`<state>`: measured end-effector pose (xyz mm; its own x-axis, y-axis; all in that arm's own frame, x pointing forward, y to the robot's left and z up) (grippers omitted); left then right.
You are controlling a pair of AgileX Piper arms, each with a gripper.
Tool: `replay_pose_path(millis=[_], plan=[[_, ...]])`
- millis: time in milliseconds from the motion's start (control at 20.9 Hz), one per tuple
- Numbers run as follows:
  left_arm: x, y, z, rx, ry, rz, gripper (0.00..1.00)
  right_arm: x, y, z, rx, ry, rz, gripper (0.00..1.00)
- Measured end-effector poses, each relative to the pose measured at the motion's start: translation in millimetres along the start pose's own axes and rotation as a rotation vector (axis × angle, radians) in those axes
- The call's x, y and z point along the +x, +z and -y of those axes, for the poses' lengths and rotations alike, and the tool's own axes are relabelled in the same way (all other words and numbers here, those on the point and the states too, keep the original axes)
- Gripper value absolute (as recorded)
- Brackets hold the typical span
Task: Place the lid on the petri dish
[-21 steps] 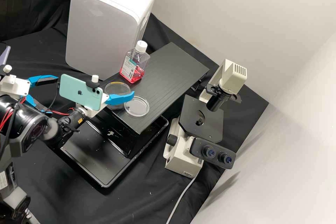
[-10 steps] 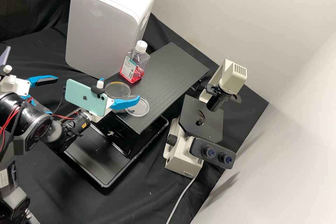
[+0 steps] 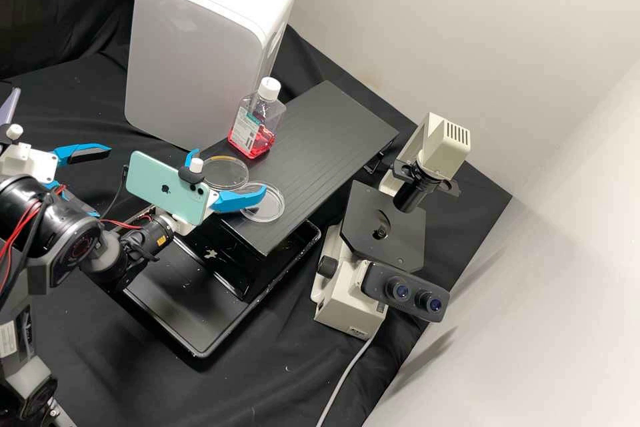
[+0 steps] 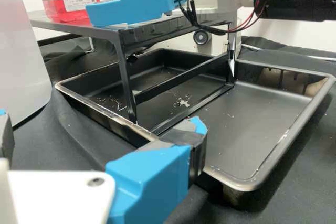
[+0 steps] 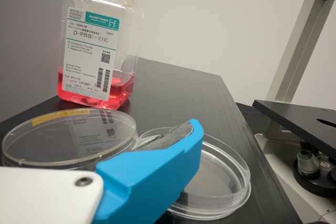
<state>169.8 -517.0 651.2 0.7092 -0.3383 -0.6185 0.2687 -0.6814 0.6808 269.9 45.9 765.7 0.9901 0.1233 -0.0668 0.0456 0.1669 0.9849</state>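
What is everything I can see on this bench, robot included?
cloth: 1, black, over the bench
tray: 1, black, on the cloth
raised shelf: 1, black, standing in the tray
bottle: 1, clear with red liquid, white cap, on the shelf
dish piece with yellow strip: 1, clear, on the shelf near the bottle
plain dish piece: 1, clear, beside it
white box: 1, white, behind the shelf
microscope: 1, white and black, beside the tray
right gripper: 1, white with blue fingers, open, at the dish pieces
phone: 1, mint green, mounted behind the right gripper
left gripper: 1, same colours, open, low beside the tray
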Motion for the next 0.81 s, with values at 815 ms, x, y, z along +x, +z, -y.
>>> replay_pose_path(millis=[815], plan=[[0.5, -0.4, 2.0, 0.000, -0.009, -0.002, 1.00, 0.1, 1.8, -1.3, -0.003, 0.002, 0.003, 0.00]])
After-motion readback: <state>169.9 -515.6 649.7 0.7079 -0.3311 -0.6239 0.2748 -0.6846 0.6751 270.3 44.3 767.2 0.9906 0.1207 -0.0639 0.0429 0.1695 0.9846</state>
